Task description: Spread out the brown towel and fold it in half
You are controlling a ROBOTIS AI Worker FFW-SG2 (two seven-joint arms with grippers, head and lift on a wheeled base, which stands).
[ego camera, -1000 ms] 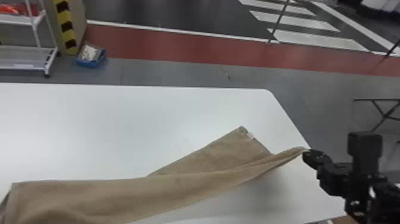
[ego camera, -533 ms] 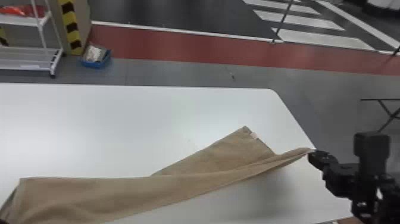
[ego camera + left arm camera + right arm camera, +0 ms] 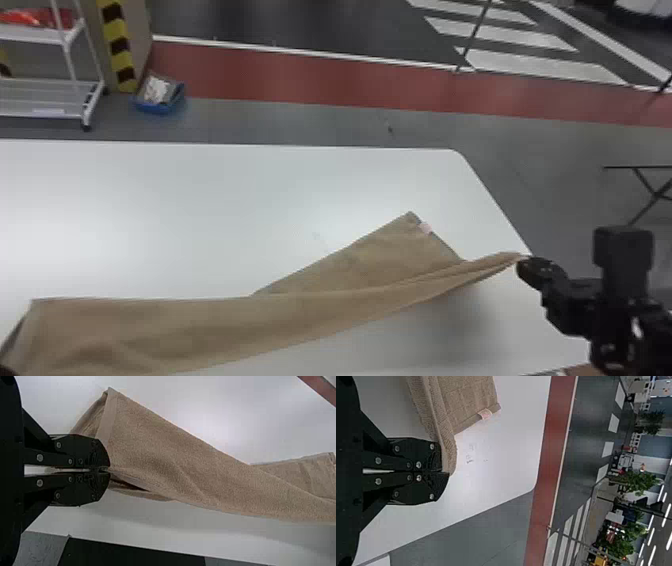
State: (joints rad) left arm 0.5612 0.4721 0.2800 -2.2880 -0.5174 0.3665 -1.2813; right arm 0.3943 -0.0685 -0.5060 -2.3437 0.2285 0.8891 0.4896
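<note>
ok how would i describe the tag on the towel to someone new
Start at the white table and the brown towel across it. Follow the towel toward the right end effector. The tag sits on the hem near the far corner, small and pale against brown cloth.

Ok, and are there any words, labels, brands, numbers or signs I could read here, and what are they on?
None can be read.
Pale tag on the brown towel: too small and blurred.
Faint marks on the white table: perhaps writing, unreadable.
Pale strip on the rack: too small to tell.
</note>
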